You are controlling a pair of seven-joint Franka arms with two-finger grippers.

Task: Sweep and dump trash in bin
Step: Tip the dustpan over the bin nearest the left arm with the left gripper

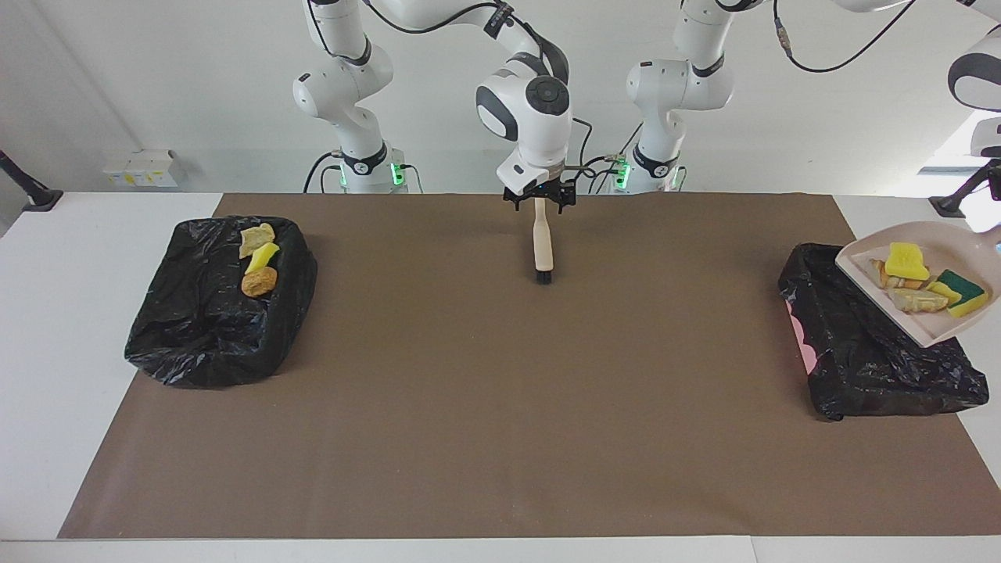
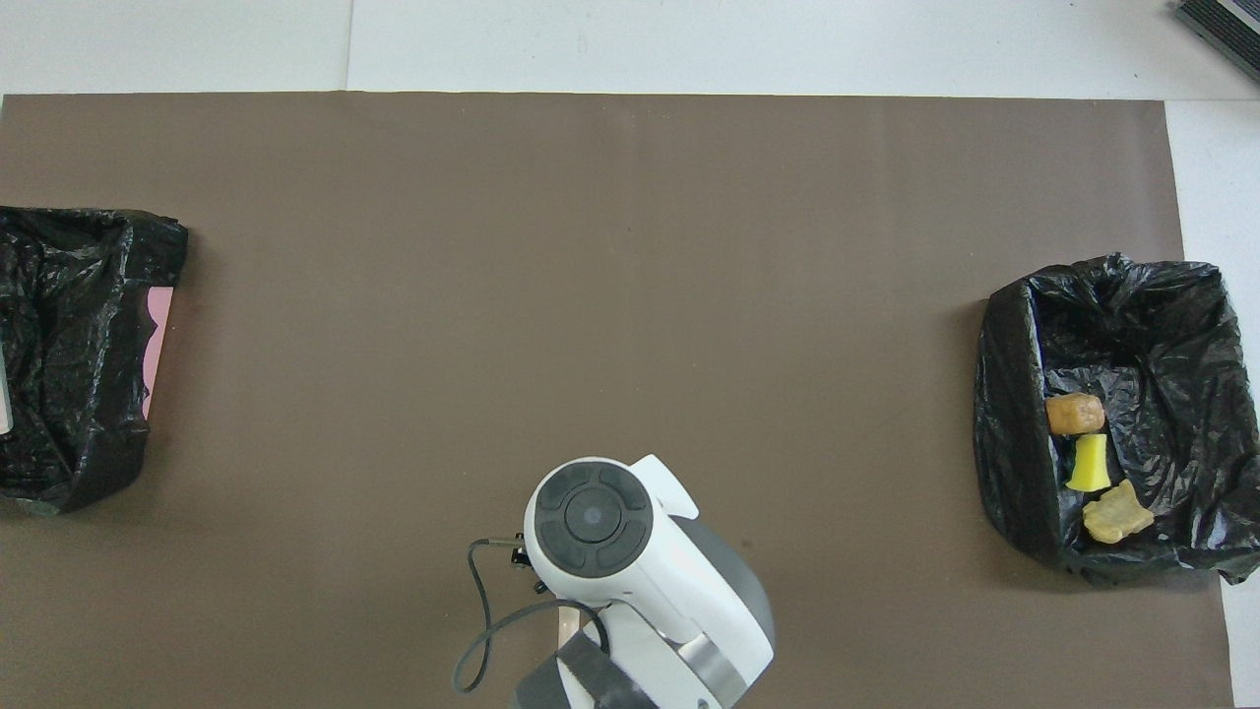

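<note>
A beige dustpan (image 1: 899, 309) hangs in the air over the black-bagged bin (image 1: 868, 352) at the left arm's end of the table. It carries trash: a yellow sponge chunk (image 1: 905, 260), a yellow-and-green sponge (image 1: 960, 291) and tan lumps (image 1: 915, 299). My left gripper (image 1: 996, 181) is almost cut off at the view's edge, shut on the dustpan's handle. The beige brush (image 1: 541, 244) lies on the brown mat, bristles pointing away from the robots. My right gripper (image 1: 539, 200) is open above its handle. In the overhead view the right wrist (image 2: 600, 517) hides the brush.
A second black-bagged bin (image 1: 211, 313) stands at the right arm's end, holding three trash bits (image 2: 1088, 463). The brown mat (image 1: 500, 407) covers most of the table. The bin under the dustpan (image 2: 69, 354) shows a pink edge.
</note>
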